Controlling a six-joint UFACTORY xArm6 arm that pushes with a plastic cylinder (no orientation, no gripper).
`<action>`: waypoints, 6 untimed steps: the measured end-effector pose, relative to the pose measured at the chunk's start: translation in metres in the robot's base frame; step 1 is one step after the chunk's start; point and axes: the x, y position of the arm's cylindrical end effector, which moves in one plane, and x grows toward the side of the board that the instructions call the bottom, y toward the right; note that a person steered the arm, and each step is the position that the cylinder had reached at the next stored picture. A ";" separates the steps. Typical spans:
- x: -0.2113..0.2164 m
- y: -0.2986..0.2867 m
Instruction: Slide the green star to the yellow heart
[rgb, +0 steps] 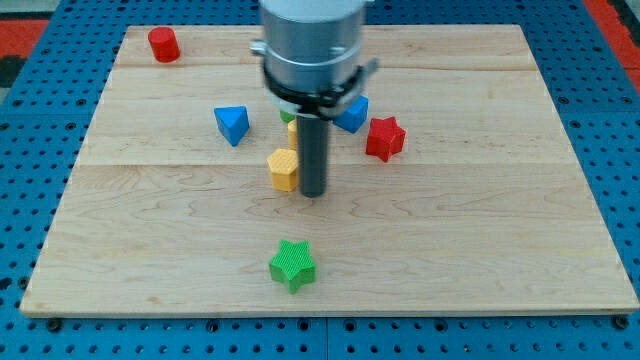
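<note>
At the view's top left corner of the wooden board (150, 230) you have a red cylinder (163, 45), and further right, nearer the middle, a blue triangular block (232, 125). Next comes a yellow block (284, 169), its shape partly masked by the rod, so you cannot confirm it as the heart; a sliver of green (287, 117) shows behind the arm above it. My tip (313, 192) sits just beside that yellow block, on its right. There is no claw here to open or clench, only the bare rod, touching nothing you can be sure of. The green star (292, 265) lies well below the tip, near the view's bottom edge, apart from everything. Right of the rod are a blue block (352, 113) and a red star (385, 138). The star looks light, stiff and prone to spinning, so you should push it on a flat between points, from its lower side.
</note>
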 end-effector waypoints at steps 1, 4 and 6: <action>-0.007 -0.050; 0.142 -0.031; 0.089 0.015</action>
